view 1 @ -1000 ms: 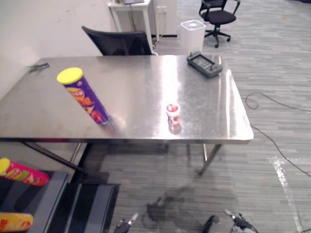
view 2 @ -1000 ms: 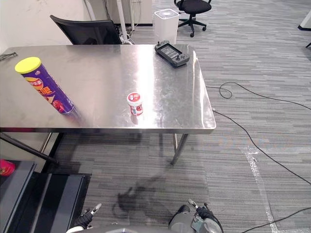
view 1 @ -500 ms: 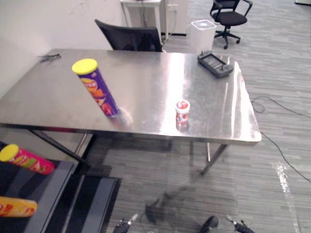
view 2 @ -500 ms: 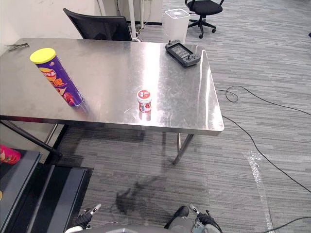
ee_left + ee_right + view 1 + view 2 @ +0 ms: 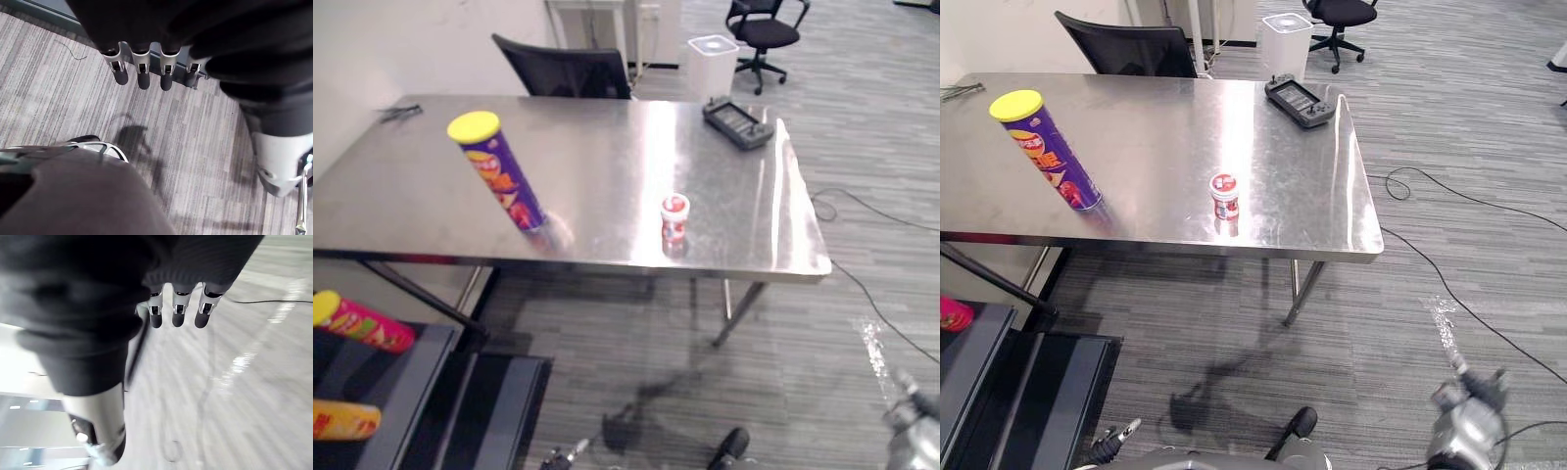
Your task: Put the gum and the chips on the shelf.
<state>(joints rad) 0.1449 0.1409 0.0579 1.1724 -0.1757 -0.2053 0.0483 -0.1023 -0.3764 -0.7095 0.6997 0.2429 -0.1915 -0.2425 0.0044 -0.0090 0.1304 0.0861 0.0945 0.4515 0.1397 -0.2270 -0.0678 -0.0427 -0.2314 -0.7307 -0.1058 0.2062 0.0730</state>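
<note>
- In the left eye view, the chips [image 5: 499, 174], a purple can with a yellow lid, stood on the left front part of the steel desk [image 5: 607, 147].
- The gum [image 5: 674, 214], a small red-and-white pot, stood near the desk's front edge, well apart from the chips.
- A dark controller [image 5: 736, 123] lay at the far right corner of the desk.
- Low at the left, the dark shelf [image 5: 499, 411] already carried a red can [image 5: 364, 324] and a yellow can [image 5: 340, 421], both standing upright.
- The right hand [image 5: 913, 436] hung low at the right, over the floor [image 5: 803, 372] and well apart from the desk.
- In the right eye view, a black chair [image 5: 1126, 49] stood behind the desk and a white bin [image 5: 1285, 29] beyond it. The right hand was too blurred there to read its fingers.
- In the left wrist view, the left hand [image 5: 143, 78] had its fingers straight in a row above the grey floor, holding and touching nothing.
- In the right wrist view, the right hand showed its fingers straight and relaxed, with nothing in them and nothing touched.
</note>
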